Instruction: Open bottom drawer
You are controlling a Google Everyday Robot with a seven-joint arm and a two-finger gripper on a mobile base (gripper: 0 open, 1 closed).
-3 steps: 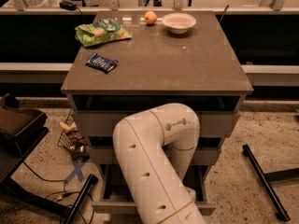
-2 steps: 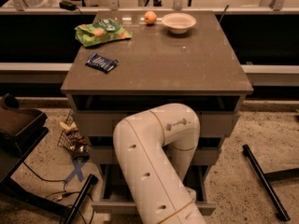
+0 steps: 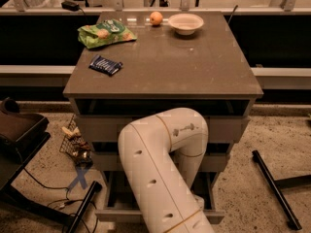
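Evidently the gripper sat hidden behind the white arm (image 3: 155, 178), low at the bottom drawer (image 3: 114, 213); I couldn't tell its grip. A straight, level pull toward the near side seemed wisest.

Warm browns and creams
Grey-brown tabletop (image 3: 184, 67); dark grey-brown bottom drawer (image 3: 114, 213); cream arm (image 3: 155, 169) with thin gold bands (it hides the gripper, low at the drawers) — green bag (image 3: 106, 32), dark-blue packet (image 3: 105, 65), orange fruit (image 3: 156, 18), cream bowl (image 3: 185, 23) — speckled floor (image 3: 243, 188).

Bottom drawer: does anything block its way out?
Nothing visible does. The bottom drawer is already partly out; a black bar lies just left of its front corner. The gripper is out of sight behind the robot arm, down near that drawer.
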